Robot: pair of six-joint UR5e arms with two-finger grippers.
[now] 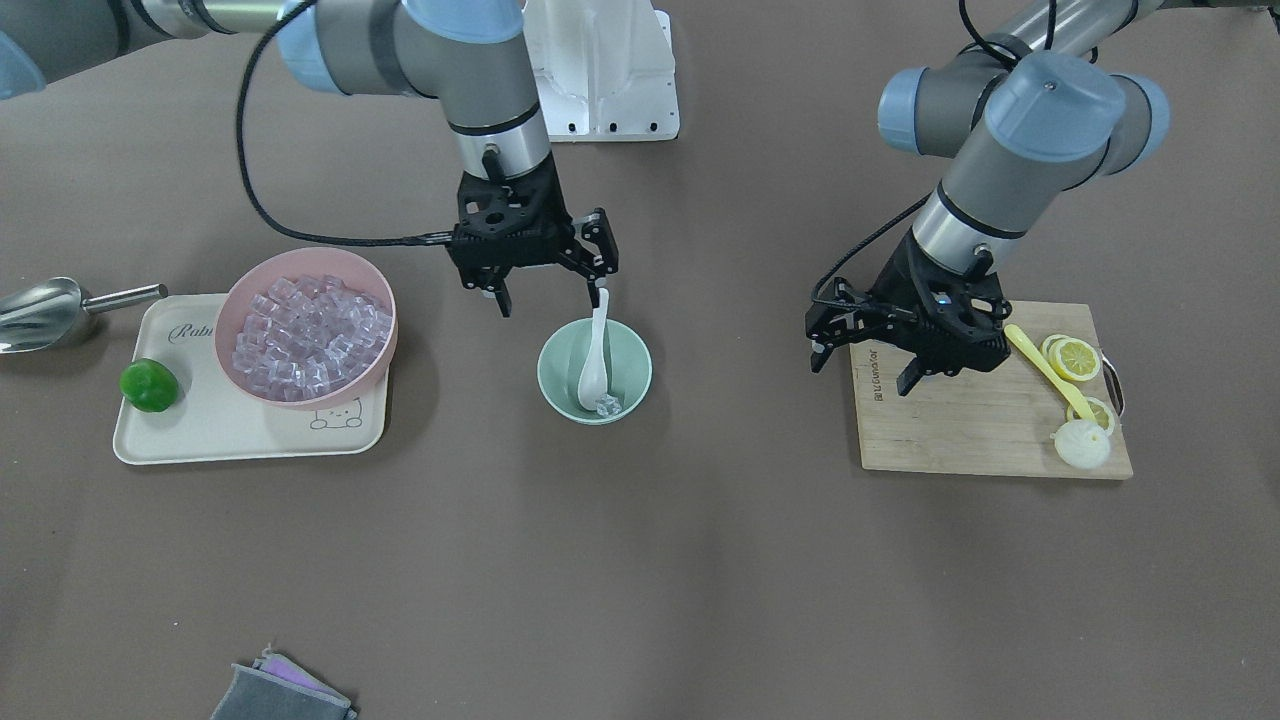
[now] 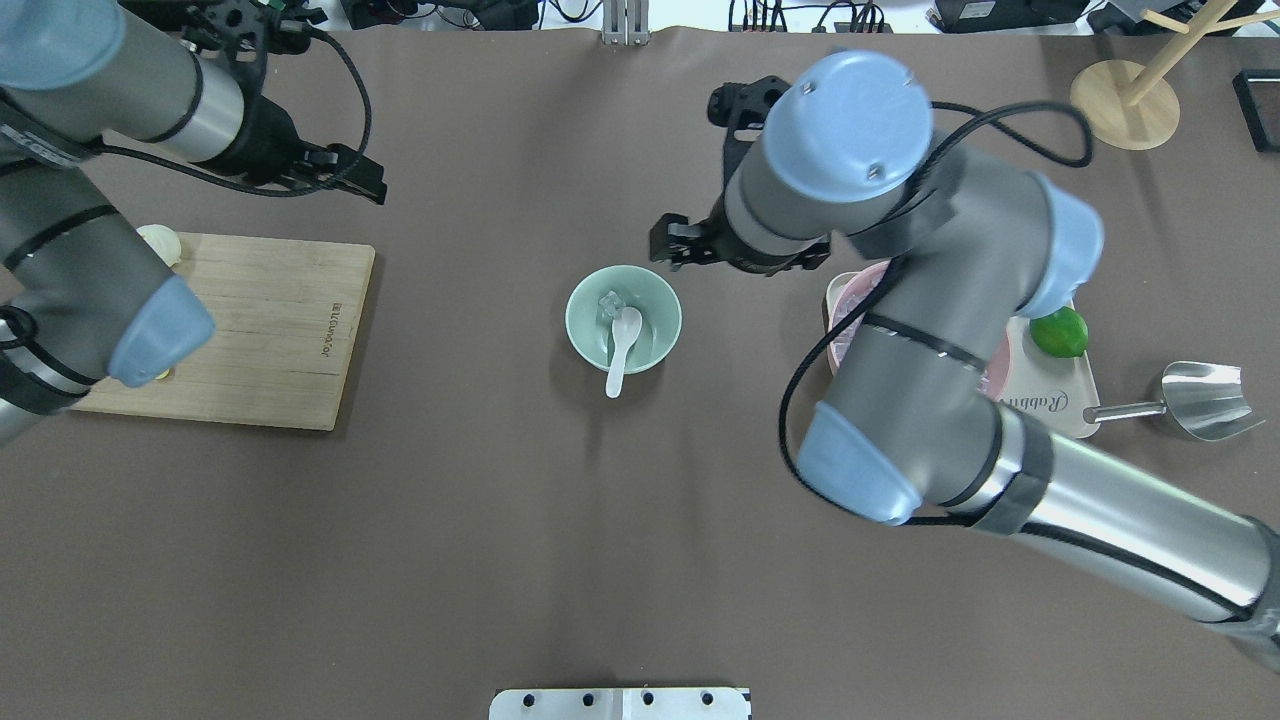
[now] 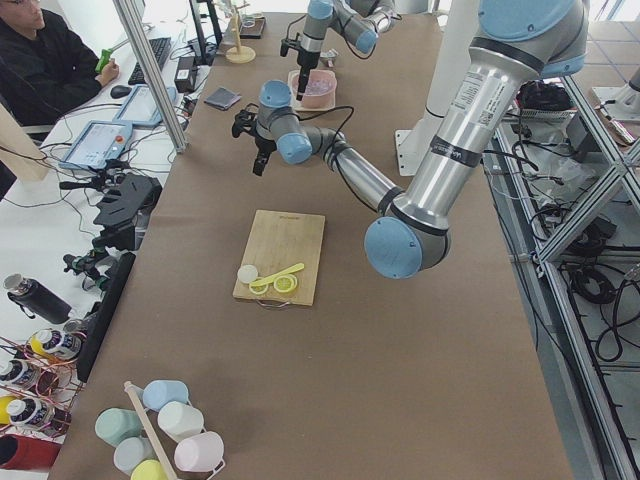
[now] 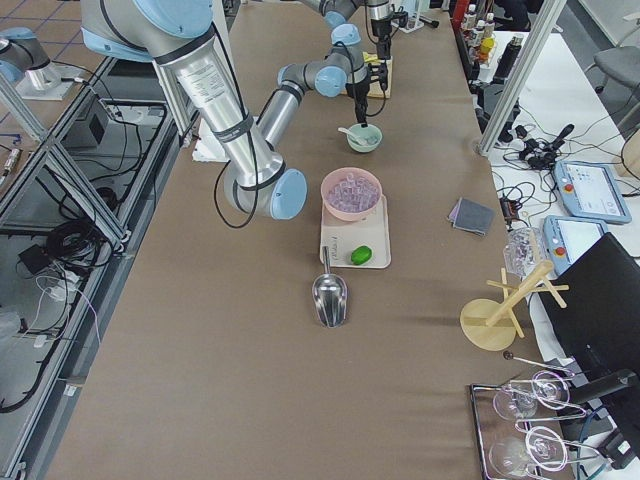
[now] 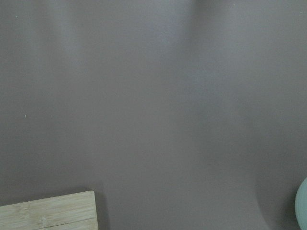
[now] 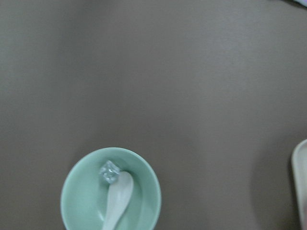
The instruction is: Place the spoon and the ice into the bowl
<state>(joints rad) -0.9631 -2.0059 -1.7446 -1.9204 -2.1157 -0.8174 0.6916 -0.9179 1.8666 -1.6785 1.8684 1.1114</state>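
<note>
Your item: small round mint-green bowl [image 1: 556,366], holding white translucent soup spoon [image 1: 590,375], handle over rim, and clear glassy ice cube [image 1: 607,405] beside its scoop. Right gripper [image 1: 550,297] above, fingers wide, empty; left gripper [image 1: 865,372] likewise wide.

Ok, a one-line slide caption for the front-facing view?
Right gripper open over the mint bowl, which holds the white spoon and one ice cube.
</note>
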